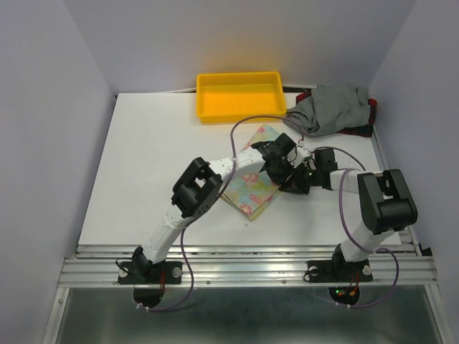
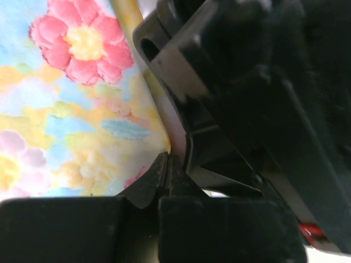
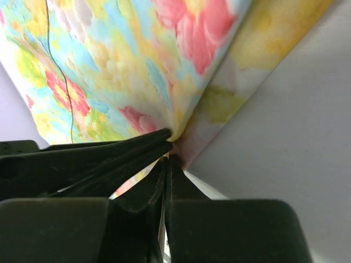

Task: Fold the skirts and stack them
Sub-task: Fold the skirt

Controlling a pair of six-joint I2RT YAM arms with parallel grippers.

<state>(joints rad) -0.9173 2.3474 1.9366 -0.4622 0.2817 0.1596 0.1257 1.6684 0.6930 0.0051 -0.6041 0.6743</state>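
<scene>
Pale lilac-grey walls (image 1: 43,143) close in a white bench (image 1: 143,179) on three sides, with an aluminium rail (image 1: 244,269) along its near edge where the two arm bases are bolted. Both arms reach in towards the middle of the bench and meet there, their black wrists crowded together.

The yellow tray (image 1: 240,74) sits at the far edge, beyond the grippers and a little to their left. Beyond and to the right of them, in the far right corner, the grey skirt (image 1: 333,107) lies in a loose heap on top of the plaid skirt (image 1: 370,115), of which only a red-and-black border shows.

The floral skirt (image 1: 251,190) lies folded into a flat, angled rectangle mid-bench, stretching away to the left of the grippers and partly under the left forearm; its right-hand edge is where both grippers meet.

The left gripper (image 2: 167,164) has its fingers pressed together, and the skirt's yellowish edge runs right down into the tips. The right gripper (image 3: 166,159) is likewise closed tight, pinching a fold of the same cloth. The left gripper's dark fingers come in just beside it on its left, all but touching.
</scene>
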